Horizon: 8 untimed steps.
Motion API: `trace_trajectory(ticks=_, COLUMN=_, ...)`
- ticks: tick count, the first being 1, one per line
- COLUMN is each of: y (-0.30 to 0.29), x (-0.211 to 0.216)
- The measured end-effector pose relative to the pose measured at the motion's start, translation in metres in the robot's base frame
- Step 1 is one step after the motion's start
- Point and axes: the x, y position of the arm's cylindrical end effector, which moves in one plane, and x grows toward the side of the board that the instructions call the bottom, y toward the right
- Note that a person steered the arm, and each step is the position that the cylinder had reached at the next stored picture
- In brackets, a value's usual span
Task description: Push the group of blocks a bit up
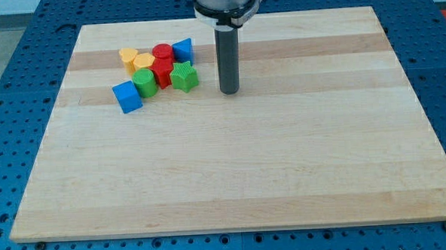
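pale wooden board (285, 175) on blue pegboard table (24, 58), block cluster upper left

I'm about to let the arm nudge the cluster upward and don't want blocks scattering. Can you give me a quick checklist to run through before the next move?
1. My tip visible and on the board: ok.
2. Tip below the group, ready to push up: not ok; it stands to the view's right of the green star.
3. Tip clear of all blocks: ok.
4. Blocks clustered together: ok; blue cube sits at the lower left corner.
5. Room above the group on the board: ok, though limited.
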Motion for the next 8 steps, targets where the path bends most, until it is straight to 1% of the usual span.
trace_trajectory(ticks=1, y=-0.008, x=0.023)
trace_trajectory(ticks=2, y=-0.05, x=0.062)
trace_trajectory(ticks=3, y=-0.111, x=0.073)
trace_trajectory(ticks=5, y=-0.223, x=0.065)
trace_trajectory(ticks=6, y=-0.226, x=0.04)
trace_trajectory(ticks=7, y=-0.222, x=0.025)
trace_trajectory(ticks=8, y=-0.177, x=0.025)
